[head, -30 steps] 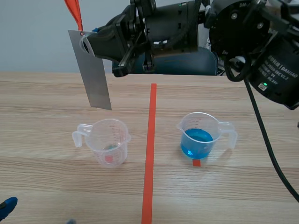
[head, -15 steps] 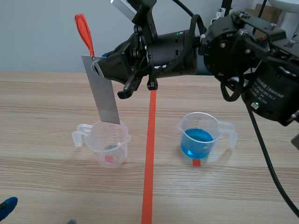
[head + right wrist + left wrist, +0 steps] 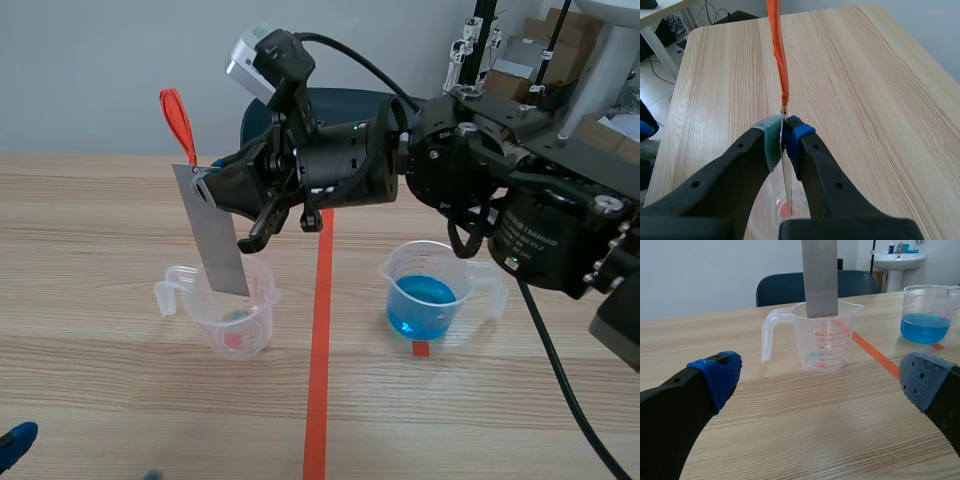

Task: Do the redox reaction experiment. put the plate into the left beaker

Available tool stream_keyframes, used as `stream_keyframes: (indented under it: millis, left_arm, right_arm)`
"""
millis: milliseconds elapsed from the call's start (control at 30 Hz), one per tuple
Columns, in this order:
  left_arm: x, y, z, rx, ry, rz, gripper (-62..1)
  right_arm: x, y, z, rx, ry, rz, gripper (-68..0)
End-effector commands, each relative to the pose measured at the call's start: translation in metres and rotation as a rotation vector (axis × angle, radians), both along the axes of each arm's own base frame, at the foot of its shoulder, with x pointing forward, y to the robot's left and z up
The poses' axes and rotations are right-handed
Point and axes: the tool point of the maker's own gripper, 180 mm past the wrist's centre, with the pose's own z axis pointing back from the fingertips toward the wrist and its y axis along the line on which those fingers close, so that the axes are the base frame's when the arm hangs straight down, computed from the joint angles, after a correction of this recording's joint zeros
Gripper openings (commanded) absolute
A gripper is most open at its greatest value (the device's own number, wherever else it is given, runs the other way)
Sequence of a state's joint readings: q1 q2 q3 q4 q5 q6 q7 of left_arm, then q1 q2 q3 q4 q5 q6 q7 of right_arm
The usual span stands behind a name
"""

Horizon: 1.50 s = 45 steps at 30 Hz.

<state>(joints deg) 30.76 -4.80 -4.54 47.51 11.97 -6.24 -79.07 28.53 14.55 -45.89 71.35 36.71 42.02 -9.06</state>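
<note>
grey metal plate [image 3: 215, 235] on orange-red loop [image 3: 177, 120], slightly tilted, lower end in mouth of clear plastic left beaker [image 3: 232, 305] | right gripper [image 3: 784, 137] clamped on plate's top | left gripper [image 3: 820, 377] spread wide, holding nothing | light wooden table [image 3: 120, 400], beaker of blue liquid [image 3: 425, 300], dark blue chair [image 3: 780, 287]

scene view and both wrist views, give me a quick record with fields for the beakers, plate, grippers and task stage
left beaker: clear, no liquid visible
right beaker: holds blue liquid
plate: grey metal, slightly tilted, lower end at the left beaker's mouth, not at its bottom
orange strip: fixed at the plate's top
right gripper: shut on the plate near its top
left gripper: open, low over the table, facing the left beaker
stage: plate not yet released into the beaker
</note>
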Motion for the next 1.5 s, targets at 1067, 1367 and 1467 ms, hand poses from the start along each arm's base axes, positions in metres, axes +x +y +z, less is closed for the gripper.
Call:
stream_keyframes:
  millis: [1067,1367,1467]
  left_arm:
    - [0.003,0.001,0.007,-0.007,-0.030,-0.002,1.4]
    - [0.003,0.001,0.007,-0.008,-0.030,-0.002,1.4]
    - [0.003,0.001,0.007,-0.008,-0.031,-0.002,1.4]
  right_arm:
    - [-0.008,0.019,-0.041,0.011,-0.033,0.046,-66.9]
    - [-0.012,0.017,-0.052,-0.004,-0.064,0.043,-66.9]
    - [-0.015,0.017,-0.054,-0.003,-0.074,0.044,-66.9]
